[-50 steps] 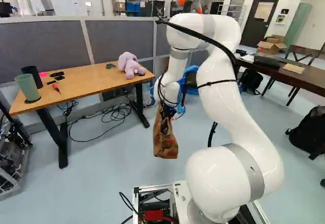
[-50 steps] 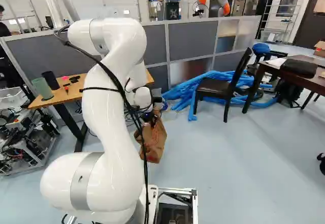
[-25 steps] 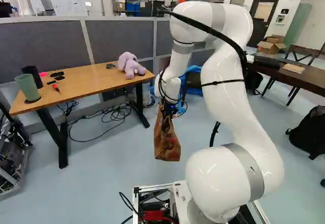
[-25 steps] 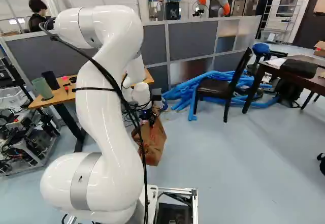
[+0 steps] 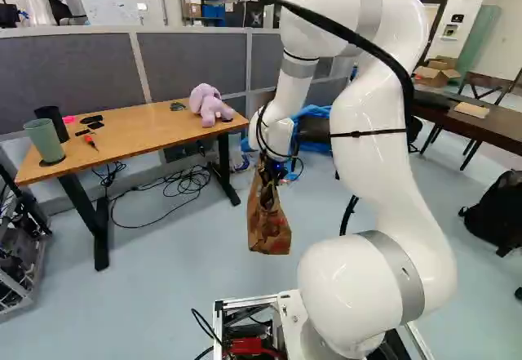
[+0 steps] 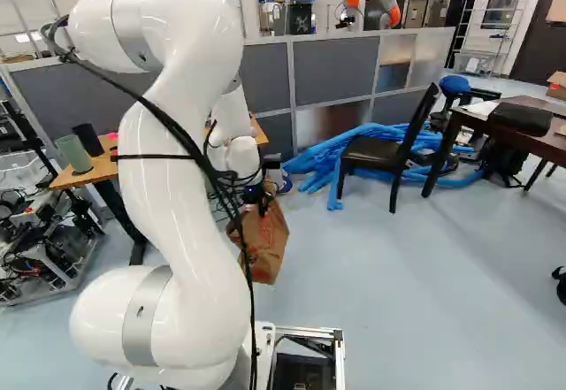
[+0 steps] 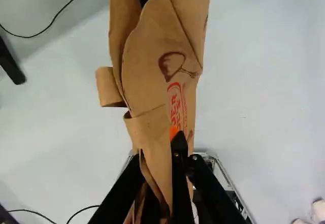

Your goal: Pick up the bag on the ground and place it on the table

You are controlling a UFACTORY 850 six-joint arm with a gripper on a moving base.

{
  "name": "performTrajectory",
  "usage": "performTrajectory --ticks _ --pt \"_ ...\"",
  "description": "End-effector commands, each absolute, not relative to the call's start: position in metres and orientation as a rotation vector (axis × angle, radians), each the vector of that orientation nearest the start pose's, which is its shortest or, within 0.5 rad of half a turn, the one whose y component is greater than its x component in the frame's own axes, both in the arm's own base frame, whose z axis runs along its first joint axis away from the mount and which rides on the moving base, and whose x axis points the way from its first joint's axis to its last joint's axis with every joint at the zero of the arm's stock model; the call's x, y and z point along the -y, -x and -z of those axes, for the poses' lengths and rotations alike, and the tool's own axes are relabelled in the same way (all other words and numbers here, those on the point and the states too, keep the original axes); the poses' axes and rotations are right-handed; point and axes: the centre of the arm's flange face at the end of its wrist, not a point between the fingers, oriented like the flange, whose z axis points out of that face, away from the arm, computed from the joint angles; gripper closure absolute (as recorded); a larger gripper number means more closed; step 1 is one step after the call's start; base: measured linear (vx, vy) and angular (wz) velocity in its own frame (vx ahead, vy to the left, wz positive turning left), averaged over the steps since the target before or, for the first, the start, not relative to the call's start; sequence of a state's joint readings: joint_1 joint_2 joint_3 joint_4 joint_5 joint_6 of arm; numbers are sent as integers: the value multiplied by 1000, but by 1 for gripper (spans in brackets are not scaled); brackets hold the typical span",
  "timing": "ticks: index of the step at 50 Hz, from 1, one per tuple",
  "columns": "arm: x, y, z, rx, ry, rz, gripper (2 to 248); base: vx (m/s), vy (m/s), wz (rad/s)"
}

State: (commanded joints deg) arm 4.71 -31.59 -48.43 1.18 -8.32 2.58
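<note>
Gripper (image 5: 267, 171): pinches top of paper bag (image 5: 269, 228) between both fingers.
Paper bag: hangs above floor (image 5: 179, 295), right of table (image 5: 147, 135) and nearer.
Table: stands at left; bears plush toy (image 5: 210, 105), green cup (image 5: 46, 141).
Chair (image 6: 380, 151): stands far right of paper bag.

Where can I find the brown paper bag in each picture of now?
Left base view: the bag hangs between the table and the arm's lower part.
Right base view: right of the arm, left of the black chair, partly behind cables.
Wrist view: between the fingers and ahead of them.
Shared landmark: the base's metal frame.
</note>
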Motion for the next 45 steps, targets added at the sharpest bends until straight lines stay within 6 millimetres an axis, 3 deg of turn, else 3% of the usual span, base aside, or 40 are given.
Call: performTrajectory --ticks 45 --pt "-38 -470 -307 23 3104 335 229 0 0 0"
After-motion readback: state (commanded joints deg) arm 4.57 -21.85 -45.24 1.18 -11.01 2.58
